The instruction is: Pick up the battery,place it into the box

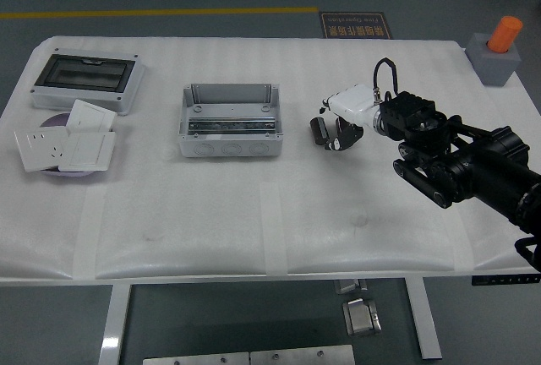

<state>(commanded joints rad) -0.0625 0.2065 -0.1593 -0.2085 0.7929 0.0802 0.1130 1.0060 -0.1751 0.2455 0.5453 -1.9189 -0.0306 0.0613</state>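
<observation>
A gray box (pixel 228 122) sits near the middle of the white table (pixel 254 221). Its top is open, and inside there is a shiny metal strip running from left to right; there is no battery in it. The box is shaped like a brick and has round marks along its front wall. To the right of the box, the right hand (pixel 342 124) comes in from the right side on a black arm. The hand is white with dark fingers (pixel 345 135), and the fingers curl down to the table. A small dark thing, which seems to be the battery (pixel 319 131), stands just beside the fingertips, a bit apart from the box. It looks like a short round tube standing almost upright, but it is too small to be sure which way it points. The fingers are not gripping it, but I cannot tell if they are touching it. At the far left is a gray case with a dark see-through lid (pixel 84 78), and the lid is shut. In front of it, a purple plate (pixel 52 120) holds flat white wall switches and a socket (pixel 68 144). At the far right corner, an orange tube (pixel 505 34) stands tilted in a gray block (pixel 495 62).
</observation>
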